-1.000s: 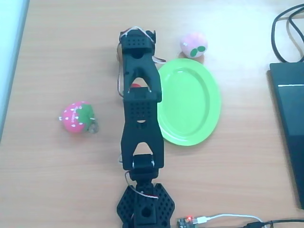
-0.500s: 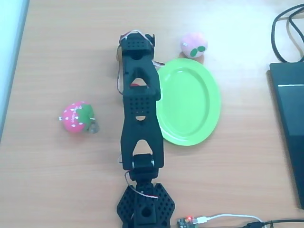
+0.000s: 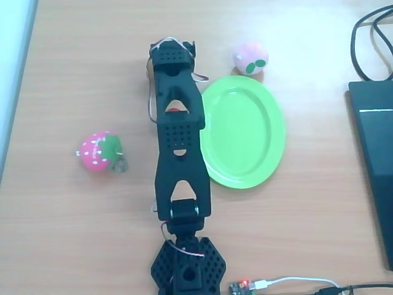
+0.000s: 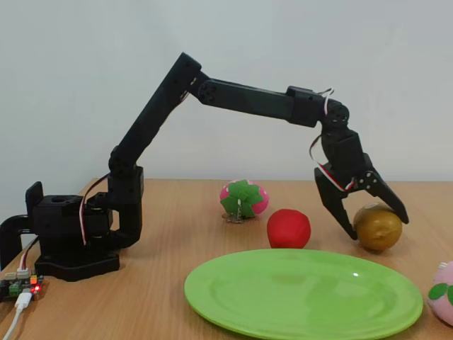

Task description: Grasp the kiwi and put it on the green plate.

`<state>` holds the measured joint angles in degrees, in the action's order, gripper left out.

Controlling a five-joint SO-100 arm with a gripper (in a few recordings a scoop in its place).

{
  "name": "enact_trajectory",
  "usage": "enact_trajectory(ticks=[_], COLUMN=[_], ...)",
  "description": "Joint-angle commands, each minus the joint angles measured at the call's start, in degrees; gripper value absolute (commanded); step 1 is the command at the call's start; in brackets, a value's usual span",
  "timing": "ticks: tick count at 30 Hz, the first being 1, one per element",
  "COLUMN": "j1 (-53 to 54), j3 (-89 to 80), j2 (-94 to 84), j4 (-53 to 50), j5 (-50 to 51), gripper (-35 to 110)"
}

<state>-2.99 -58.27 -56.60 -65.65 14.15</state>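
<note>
In the fixed view the black arm (image 4: 233,95) reaches from its base at the left over to the right side of the wooden counter (image 4: 177,234), and the gripper (image 4: 376,225) hangs down with its jaws spread wide. The kiwi (image 4: 377,227) sits on the counter between the two fingers – one finger is at its left side, the other goes over its top right. The jaws are released, not pressing on it (whether a fingertip touches the skin, I cannot tell from this side).

The green plate (image 4: 303,295) lies flat on the counter in front of the kiwi, nearer to the camera, and it carries nothing. A red round toy (image 4: 289,228) stands just to the left of the gripper, behind the plate's far rim. Farther back there is a pink strawberry toy (image 4: 244,197) with green leaves. At the right edge a pink round toy (image 4: 442,294) with green leaf marks stands close to the plate's rim.

In the overhead view the arm (image 3: 179,129) lies along the middle of the picture and covers the kiwi. The green plate (image 3: 245,132) is just to the right of the arm, the pink round toy (image 3: 250,58) is above the plate's upper rim, and the strawberry toy (image 3: 99,150) is well apart to the left – a small part of the red toy (image 3: 175,110) shows through an opening in the arm.
</note>
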Motion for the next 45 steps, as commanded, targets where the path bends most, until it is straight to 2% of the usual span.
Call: enact_trajectory(ticks=[1,9,24,35,45], j1=[-1.1,-1.5,1.9,7.8,18.1], j3=[1.4,1.2,-4.0,-10.8,-24.9], j2=[-0.6,-1.0,-9.8,-21.5,-31.2], j4=[-0.4,-0.4,-0.8,-1.9,-3.3], j5=[0.2,-0.4,-2.2,-5.8,-7.5], gripper=[28,21,26,28,27])
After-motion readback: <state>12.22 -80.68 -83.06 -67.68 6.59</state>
